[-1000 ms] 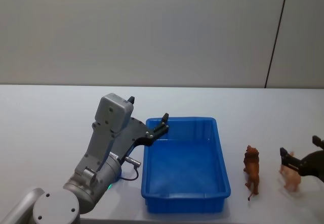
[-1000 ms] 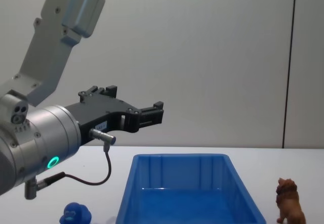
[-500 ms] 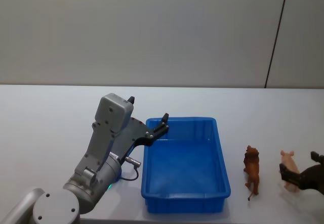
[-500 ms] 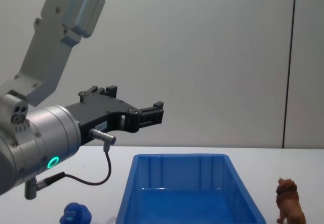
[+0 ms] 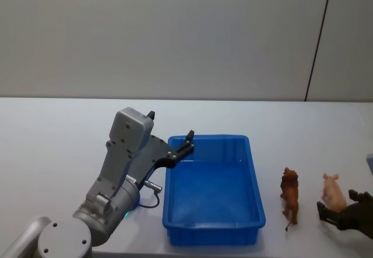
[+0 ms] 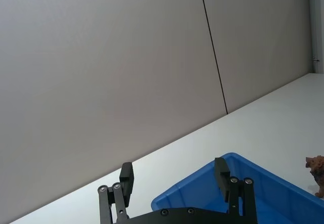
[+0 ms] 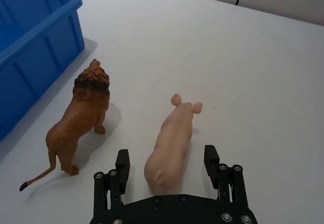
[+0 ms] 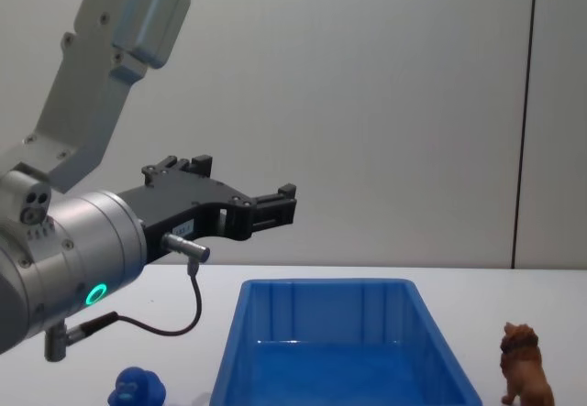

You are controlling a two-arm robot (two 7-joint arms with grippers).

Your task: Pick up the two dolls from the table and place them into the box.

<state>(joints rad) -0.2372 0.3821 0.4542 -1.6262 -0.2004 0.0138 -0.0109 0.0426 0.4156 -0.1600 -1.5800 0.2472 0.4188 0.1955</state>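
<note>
jaws of the right gripper (image 7: 167, 157) are held wide at the back end of the pig (image 7: 172, 138), the left gripper (image 6: 173, 169) is parked open over the box (image 5: 213, 234), and pig and lion (image 7: 83, 115) are left on the table (image 7: 253, 72).

Box (image 5: 210, 233): blue plastic, smooth, semi-gloss, sheen on floor. Lion (image 7: 81, 115): brown plastic, matt, mane textured. Pig (image 7: 172, 143): pale pink plastic, smooth, soft sheen. Blue toy (image 8: 136, 389), near left: smooth plastic. Worktop (image 5: 58, 130): white, matt, plain. Left arm (image 8: 83, 241): grey metal-look shell, satin. Left gripper (image 6: 173, 171) & right gripper (image 7: 167, 155): black, matt, w/ small metal screw heads.
</note>
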